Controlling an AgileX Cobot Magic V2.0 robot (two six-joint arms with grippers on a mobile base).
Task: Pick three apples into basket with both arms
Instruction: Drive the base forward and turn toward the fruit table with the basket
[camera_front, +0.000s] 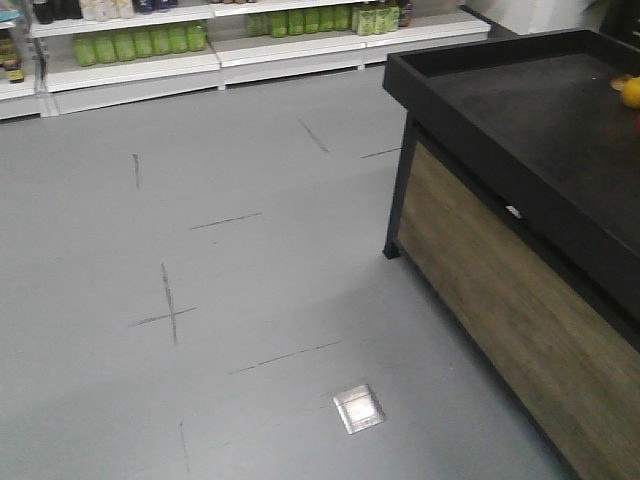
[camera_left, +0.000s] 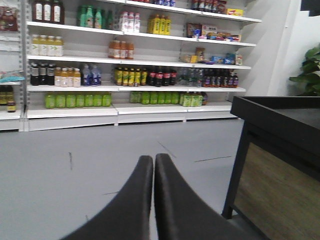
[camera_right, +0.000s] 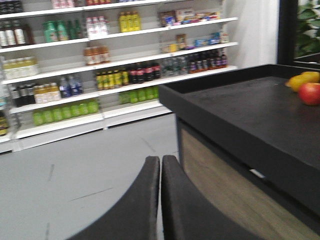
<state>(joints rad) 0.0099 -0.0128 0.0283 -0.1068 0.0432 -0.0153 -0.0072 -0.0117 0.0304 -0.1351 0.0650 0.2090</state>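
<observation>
Left fingers (camera_left: 135, 200): pressed together with nothing between them, pointing over the grey floor (camera_left: 75, 150) toward the drink shelves (camera_left: 125, 60).
Right fingers (camera_right: 142, 200): also clenched on nothing, aimed past the near corner of the black counter (camera_right: 240, 115).
Apple (camera_right: 309, 93): one red apple sits far along the counter top at the right edge of the right wrist view, well apart from both arms. Any other apples are not in view.
Neighbours: orange-yellow fruit (camera_right: 302, 80) lies just beside the apple, perhaps touching it.
Basket: not visible in any view.
Risk, approach: the counter has a raised rim. A low reach could probably strike the rim or the corner.
Risk, grasp: closed fingers would likely push the apple and set it rolling unless they are opened first.
Risk, wrong pick: with the fruit so close together, the fingers could take an orange one instead.
Risk, placing: with the basket unseen, a drop may miss it.
</observation>
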